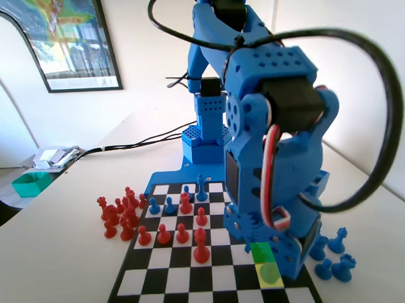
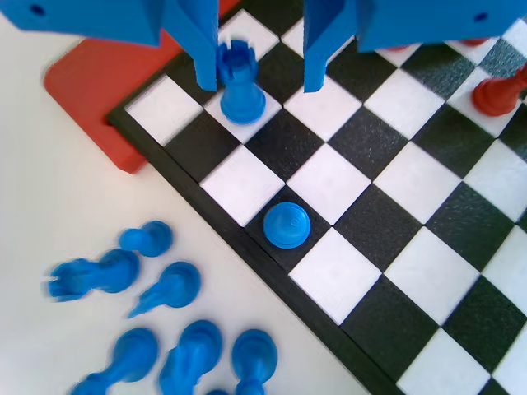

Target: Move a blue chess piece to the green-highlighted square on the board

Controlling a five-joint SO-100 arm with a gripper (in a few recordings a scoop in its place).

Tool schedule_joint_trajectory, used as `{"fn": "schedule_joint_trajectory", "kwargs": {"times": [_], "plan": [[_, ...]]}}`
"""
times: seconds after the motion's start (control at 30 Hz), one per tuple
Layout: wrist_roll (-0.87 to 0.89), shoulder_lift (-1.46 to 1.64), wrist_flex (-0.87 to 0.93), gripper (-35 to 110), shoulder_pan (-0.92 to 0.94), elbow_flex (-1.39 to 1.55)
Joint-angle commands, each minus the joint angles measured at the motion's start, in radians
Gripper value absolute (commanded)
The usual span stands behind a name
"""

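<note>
I had the gripper (image 2: 259, 62) hanging part open over the board (image 2: 387, 189), a blue rook in view between the jaws. The pawn (image 2: 286, 225) stood upright on a black edge square below them, seen from the top in the wrist view. In the fixed view the arm (image 1: 275, 142) hid it; the green square (image 1: 262, 252) and the yellow square (image 1: 271, 274) showed just beside the arm's lower end, and I could not tell which the pawn occupied.

Risks as I judged them: a blue rook (image 2: 240, 82) stood against the left jaw in the wrist view, so a straight descent could knock it or close on it instead. The pawn sat at the board's rim, and a nudge could roll it off among the loose blue pieces (image 2: 156, 329) on the table.
</note>
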Motion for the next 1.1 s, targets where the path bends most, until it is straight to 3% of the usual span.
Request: {"fn": "schedule_joint_trajectory", "kwargs": {"times": [0.0, 1.07], "plan": [[-0.011, 0.029, -0.002, 15, -0.011, -0.058], [-0.034, -0.011, -0.021, 1, -0.025, -0.094]]}}
